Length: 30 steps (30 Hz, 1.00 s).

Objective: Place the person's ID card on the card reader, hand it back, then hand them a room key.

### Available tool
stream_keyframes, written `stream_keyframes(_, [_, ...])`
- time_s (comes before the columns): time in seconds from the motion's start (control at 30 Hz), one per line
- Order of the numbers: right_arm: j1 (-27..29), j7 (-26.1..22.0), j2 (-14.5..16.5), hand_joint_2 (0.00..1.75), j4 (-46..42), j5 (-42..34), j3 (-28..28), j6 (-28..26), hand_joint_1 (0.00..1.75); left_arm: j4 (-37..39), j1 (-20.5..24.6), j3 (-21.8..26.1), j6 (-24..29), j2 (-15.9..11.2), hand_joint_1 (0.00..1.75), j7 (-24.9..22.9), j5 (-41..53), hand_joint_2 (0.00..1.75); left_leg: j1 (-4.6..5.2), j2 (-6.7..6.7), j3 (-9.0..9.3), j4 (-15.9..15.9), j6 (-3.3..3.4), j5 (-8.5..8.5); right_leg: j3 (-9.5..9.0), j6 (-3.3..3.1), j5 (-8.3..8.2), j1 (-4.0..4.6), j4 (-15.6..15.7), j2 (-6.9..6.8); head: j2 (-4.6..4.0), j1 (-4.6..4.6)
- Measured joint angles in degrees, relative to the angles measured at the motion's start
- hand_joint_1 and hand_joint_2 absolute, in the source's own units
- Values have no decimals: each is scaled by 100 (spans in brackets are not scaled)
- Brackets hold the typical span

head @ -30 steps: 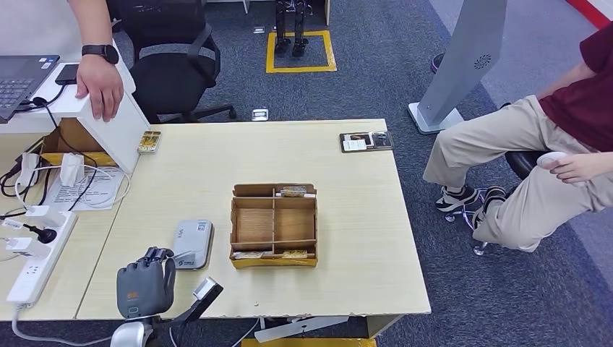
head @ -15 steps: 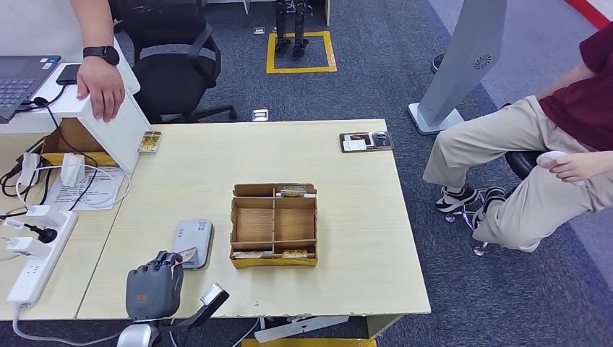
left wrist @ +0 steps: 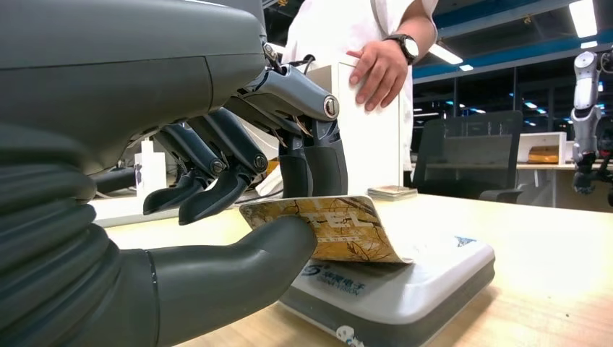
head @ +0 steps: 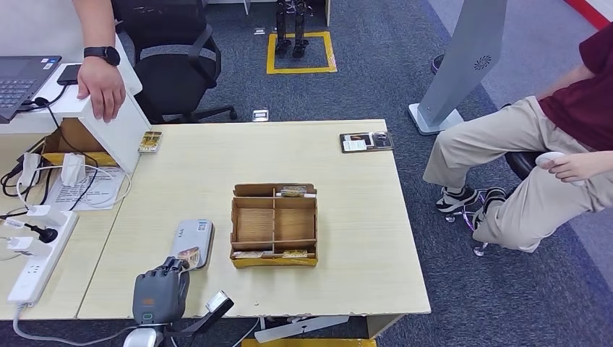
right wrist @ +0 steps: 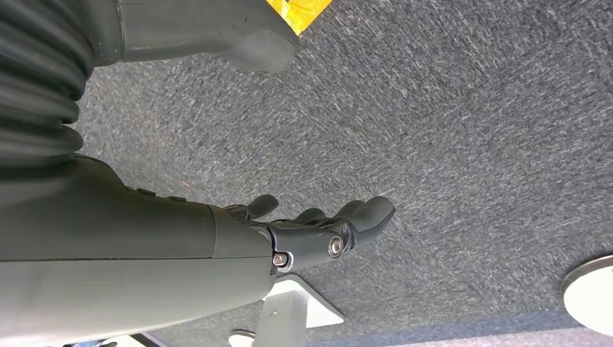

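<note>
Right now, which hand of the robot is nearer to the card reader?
Left. The left hand holds the ID card on the card reader. The right hand hangs above the carpet.

Glossy printed card (left wrist: 340,230); smooth white plastic reader (left wrist: 405,282); matt pale wood-grain table (head: 217,166); rough grey carpet (right wrist: 448,108).
</note>
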<state>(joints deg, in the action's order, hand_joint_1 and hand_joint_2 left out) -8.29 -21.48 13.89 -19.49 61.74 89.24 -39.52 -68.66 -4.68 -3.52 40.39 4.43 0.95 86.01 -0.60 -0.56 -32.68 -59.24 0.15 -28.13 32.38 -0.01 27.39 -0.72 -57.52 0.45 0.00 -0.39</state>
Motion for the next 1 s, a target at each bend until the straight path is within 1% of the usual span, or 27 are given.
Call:
stream_keyframes(0.3, [0,-7,-14,175,29,-6,0,0,0,159,48,-160,0,-107,175,-53,-28,175,0,0,6,0,0,0,-8,0,0,0,0,0,0,-1])
stream_keyframes(0.63, [1,-4,-14,175,39,-3,0,0,0,132,60,-236,4,-136,175,-175,-33,175,0,0,10,0,0,0,-12,0,0,0,0,-1,0,-1])
stream_keyframes(0.67, [1,-1,-14,175,39,5,0,0,0,39,35,-229,9,-123,175,-82,-85,175,0,0,10,0,0,0,-11,0,0,0,0,-1,0,-1])
stream_keyframes(0.7, [2,5,-14,175,38,22,0,0,0,-95,4,-195,13,-74,175,128,-177,175,0,-1,10,0,1,1,-11,0,0,0,0,-1,0,-1])
stream_keyframes(0.73, [3,14,-14,175,37,45,0,0,0,-261,-27,-114,16,7,175,470,-300,175,0,-3,8,0,2,2,-11,0,0,0,0,-4,0,-2])
stream_keyframes(0.77, [3,22,-14,175,35,69,0,0,0,-435,-51,23,17,136,175,918,-434,175,0,-5,6,0,3,3,-11,0,0,0,0,-7,0,-1])
stream_keyframes(0.83, [1,33,-14,175,31,108,0,0,0,-766,-71,419,17,462,175,1787,-642,175,1,-8,3,0,6,4,-10,1,-1,-1,0,-10,1,1])
stream_keyframes(0.87, [0,35,-14,175,30,117,0,0,0,-898,-76,615,16,623,175,2067,-704,175,2,-7,3,0,7,5,-10,2,-2,-1,0,-9,1,2])
stream_keyframes(0.93, [2,36,-14,175,28,126,0,0,0,-1100,-83,917,14,868,175,2307,-777,175,3,-5,3,-1,7,4,-9,4,-3,-2,1,-7,0,1])
stream_keyframes(1.0, [3,39,-14,175,25,134,0,0,0,-1262,-85,1149,10,1034,175,2494,-953,175,3,-6,2,-1,7,4,-7,5,-3,-2,1,-8,0,0])
